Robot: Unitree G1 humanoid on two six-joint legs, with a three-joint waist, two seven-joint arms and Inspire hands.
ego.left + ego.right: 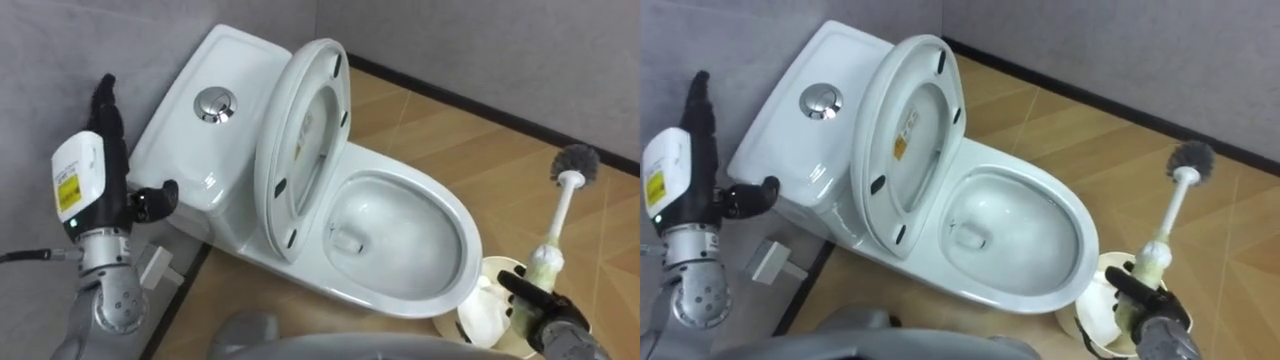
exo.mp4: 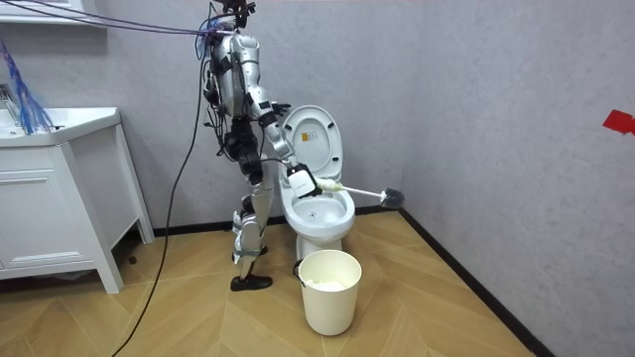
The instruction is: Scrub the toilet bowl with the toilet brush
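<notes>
The white toilet [image 1: 462, 228] stands against the grey wall with its seat and lid [image 1: 300, 140] raised and its bowl open. My right hand [image 1: 535, 298] is at the lower right, shut on the pale handle of the toilet brush [image 1: 560, 215]. The dark bristle head [image 1: 574, 162] points up and away, over the wooden floor to the right of the bowl and outside it. In the room view the toilet brush [image 2: 369, 193] sticks out sideways past the toilet. My left hand [image 1: 95, 175] is raised beside the cistern [image 1: 190, 150], fingers straight, holding nothing.
A white bucket [image 1: 478, 312] stands on the floor under my right hand, just in front of the bowl; the same bucket [image 2: 329, 288] shows in the room view. A small white box [image 1: 158, 266] is on the wall beside the toilet. A white cabinet [image 2: 60, 198] stands at the room view's left.
</notes>
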